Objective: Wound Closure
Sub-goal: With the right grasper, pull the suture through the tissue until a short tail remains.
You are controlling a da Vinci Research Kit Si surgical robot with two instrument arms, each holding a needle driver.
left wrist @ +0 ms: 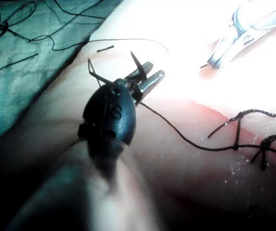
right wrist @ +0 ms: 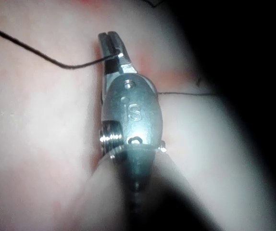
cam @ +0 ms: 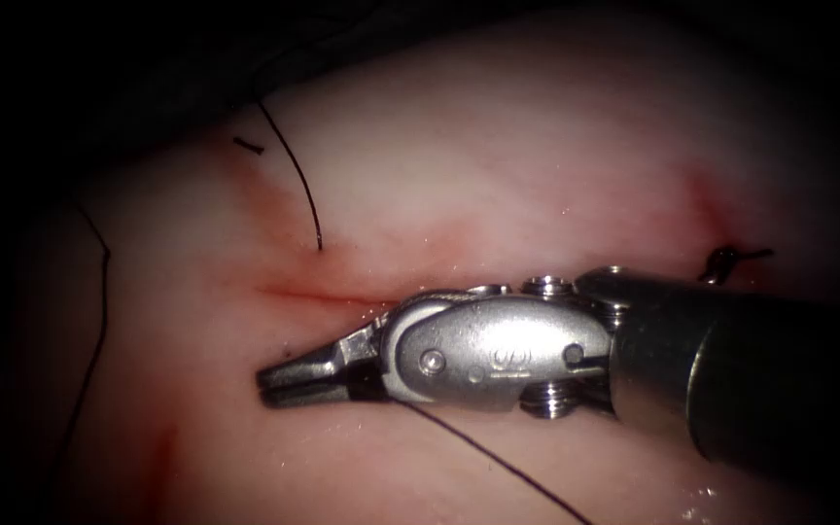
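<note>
Pale, glistening pork-belly tissue spans the endoscope view under a tight pool of light, its edges falling into shadow. In the left wrist view a teal cloth lies beside the tissue, strewn with loose dark thread. A thin reddish cut runs across the tissue, with red fluid smeared above it.

The right arm's end effector, polished steel with a rounded wrist and visible screws, comes in from the right and lies low over the tissue just below the cut. Its jaws are closed on the black thread, which leaves the jaw base and trails toward the lower edge; the right wrist view shows the strand crossing the closed jaw tips.

In the left wrist view, the left arm's end effector, dark and bulbous at the wrist, holds the curved needle, whose point rises clear of the tissue; where along the curve it is gripped cannot be told. Thread runs from there to knotted stitches farther along the wound.

A short cut end of thread lies on the tissue above the cut, another strand curving beside it. A dark knot sits at the right, partly behind the shaft.
</note>
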